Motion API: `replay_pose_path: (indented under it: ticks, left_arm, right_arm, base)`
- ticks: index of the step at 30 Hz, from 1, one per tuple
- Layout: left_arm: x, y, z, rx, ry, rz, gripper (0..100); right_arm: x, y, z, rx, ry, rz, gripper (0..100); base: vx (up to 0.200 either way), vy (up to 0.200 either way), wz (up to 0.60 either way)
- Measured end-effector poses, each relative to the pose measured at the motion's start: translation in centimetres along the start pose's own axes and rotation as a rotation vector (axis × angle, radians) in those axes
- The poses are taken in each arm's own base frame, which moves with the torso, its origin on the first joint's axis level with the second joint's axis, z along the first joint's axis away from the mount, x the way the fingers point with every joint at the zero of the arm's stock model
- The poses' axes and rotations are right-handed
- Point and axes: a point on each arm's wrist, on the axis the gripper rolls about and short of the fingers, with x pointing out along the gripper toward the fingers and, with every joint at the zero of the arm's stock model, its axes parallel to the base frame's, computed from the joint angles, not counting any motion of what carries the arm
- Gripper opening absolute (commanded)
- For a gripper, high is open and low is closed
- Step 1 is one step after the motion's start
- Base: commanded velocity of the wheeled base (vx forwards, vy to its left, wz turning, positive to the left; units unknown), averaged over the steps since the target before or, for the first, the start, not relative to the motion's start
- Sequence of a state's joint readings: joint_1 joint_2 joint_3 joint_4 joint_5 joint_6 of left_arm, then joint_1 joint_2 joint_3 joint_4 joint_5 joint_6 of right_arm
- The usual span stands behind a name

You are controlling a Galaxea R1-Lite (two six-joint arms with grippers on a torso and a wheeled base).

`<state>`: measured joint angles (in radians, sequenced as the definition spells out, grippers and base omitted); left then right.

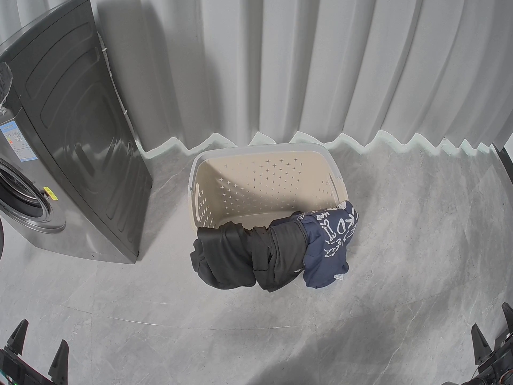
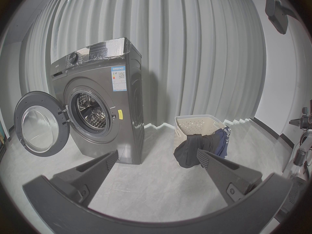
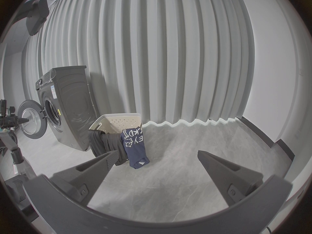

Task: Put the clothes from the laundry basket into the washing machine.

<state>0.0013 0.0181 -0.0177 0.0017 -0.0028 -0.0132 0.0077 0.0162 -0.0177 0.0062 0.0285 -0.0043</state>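
Note:
A cream laundry basket (image 1: 320, 153) (image 2: 195, 118) (image 3: 110, 117) stands on the grey floor in front of the curtain. A black garment (image 1: 246, 252) (image 2: 188, 150) (image 3: 104, 143) and a navy printed garment (image 1: 328, 236) (image 2: 223, 139) (image 3: 133, 143) hang over its near rim. The grey washing machine (image 1: 69, 129) (image 2: 104, 98) (image 3: 65, 98) stands to the left with its round door (image 2: 39, 124) (image 3: 31, 119) swung open. My left gripper (image 2: 156, 160) (image 1: 38, 343) is open and empty, low at the left, well short of the basket. My right gripper (image 3: 157, 160) (image 1: 494, 330) is open and empty, low at the right.
A pleated white curtain (image 1: 320, 54) runs behind the basket and machine. Bare grey floor (image 1: 214, 322) lies between the grippers and the basket. A dark skirting edge (image 1: 505, 161) lines the right wall.

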Motion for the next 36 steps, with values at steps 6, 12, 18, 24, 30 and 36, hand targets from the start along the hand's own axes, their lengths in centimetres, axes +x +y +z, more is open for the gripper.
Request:
replay_pose_path:
  ticks: [6,12,18,24,30,36]
  left_arm:
    - [0.00,0.00,0.00,-0.001,0.000,0.000,100]
    - [0.00,0.00,0.00,0.000,0.000,0.000,100]
    - [0.00,0.00,0.00,0.000,0.000,0.000,100]
    - [0.00,0.00,0.00,0.000,0.000,0.000,100]
    - [0.00,0.00,0.00,0.000,0.000,0.000,100]
    - [0.00,0.00,0.00,0.000,0.000,0.000,100]
  right_arm:
    - [0.00,0.00,0.00,0.000,0.000,-0.001,100]
    - [0.00,0.00,0.00,0.000,0.000,-0.001,100]
    - [0.00,0.00,0.00,0.000,0.000,0.000,100]
    - [0.00,0.00,0.00,-0.001,0.000,0.000,100]
    - [0.00,0.00,0.00,0.000,0.000,-0.001,100]
    - [0.00,0.00,-0.02,0.000,0.002,-0.002,100]
  base:
    - [0.000,0.000,0.00]
    - [0.000,0.000,0.00]
    - [0.000,0.000,0.00]
    - [0.100,0.000,0.00]
    - [0.000,0.000,0.00]
    - [0.000,0.000,0.00]
